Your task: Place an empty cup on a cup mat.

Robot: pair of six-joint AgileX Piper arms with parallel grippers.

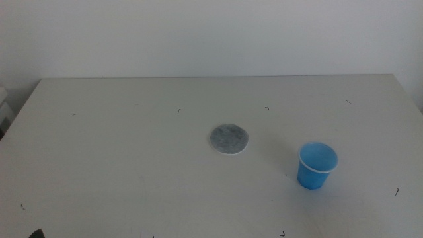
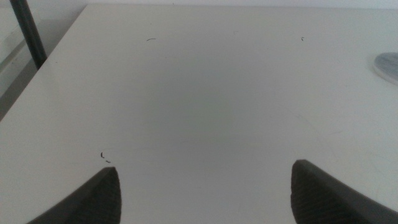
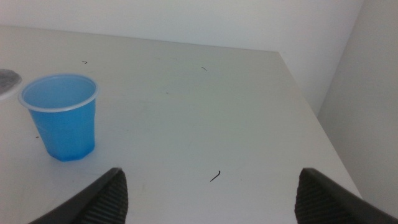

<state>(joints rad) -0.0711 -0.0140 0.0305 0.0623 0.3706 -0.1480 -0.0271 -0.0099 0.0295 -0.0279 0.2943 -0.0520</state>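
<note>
The blue cup stands upright and empty on the white table, to the right of the round grey cup mat, with a gap between them. My right gripper is open and empty, low over the table; the cup stands ahead of it, off to one side, and an edge of the mat shows beyond. My left gripper is open and empty over bare table, with the mat's edge far off to the side. Only the tip of my left gripper reaches into the middle view.
The table's right edge runs well away from the cup, with a wall beyond. The table's left edge and a dark pole lie near my left gripper. Small dark specks dot the tabletop.
</note>
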